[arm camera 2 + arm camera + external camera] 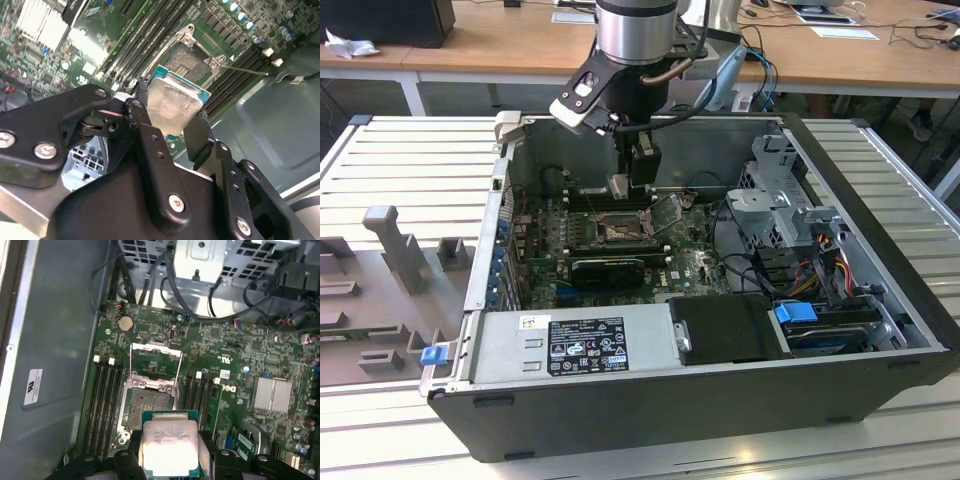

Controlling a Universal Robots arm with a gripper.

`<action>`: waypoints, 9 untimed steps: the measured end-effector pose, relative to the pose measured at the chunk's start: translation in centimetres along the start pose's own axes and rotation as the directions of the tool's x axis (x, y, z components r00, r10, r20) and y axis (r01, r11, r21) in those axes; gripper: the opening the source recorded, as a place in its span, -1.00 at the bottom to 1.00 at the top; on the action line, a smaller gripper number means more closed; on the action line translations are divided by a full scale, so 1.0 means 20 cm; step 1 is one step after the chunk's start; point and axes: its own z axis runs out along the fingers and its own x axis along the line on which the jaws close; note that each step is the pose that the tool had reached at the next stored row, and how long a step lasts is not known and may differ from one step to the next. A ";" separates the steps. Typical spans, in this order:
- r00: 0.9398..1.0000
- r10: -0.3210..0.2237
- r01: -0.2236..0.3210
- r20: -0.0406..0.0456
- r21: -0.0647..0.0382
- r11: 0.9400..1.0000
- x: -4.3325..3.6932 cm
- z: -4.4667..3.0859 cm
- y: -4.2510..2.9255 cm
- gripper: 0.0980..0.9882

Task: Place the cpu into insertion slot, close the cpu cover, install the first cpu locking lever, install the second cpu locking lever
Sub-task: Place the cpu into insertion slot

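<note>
The cpu (170, 447) is pinched by two opposite edges between the black fingers (131, 450) of the gripper (170, 452), which is closed snugly on it. It hangs above the bare insertion slot (150, 402), not yet seated. The cpu cover (155, 350) stands tipped up past the socket. Long memory slots (102, 405) flank both sides inside the computer case (670, 410). The chip's underside is hidden, and the locking levers are hard to make out.
</note>
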 end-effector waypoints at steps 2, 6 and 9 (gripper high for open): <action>1.000 0.023 -0.023 0.000 0.004 1.000 0.000 0.013 -0.001 -0.03; 0.998 0.059 -0.059 0.001 0.013 0.998 -0.001 0.054 -0.002 -0.03; 0.994 0.110 -0.110 0.003 0.011 0.994 -0.002 0.089 -0.004 -0.03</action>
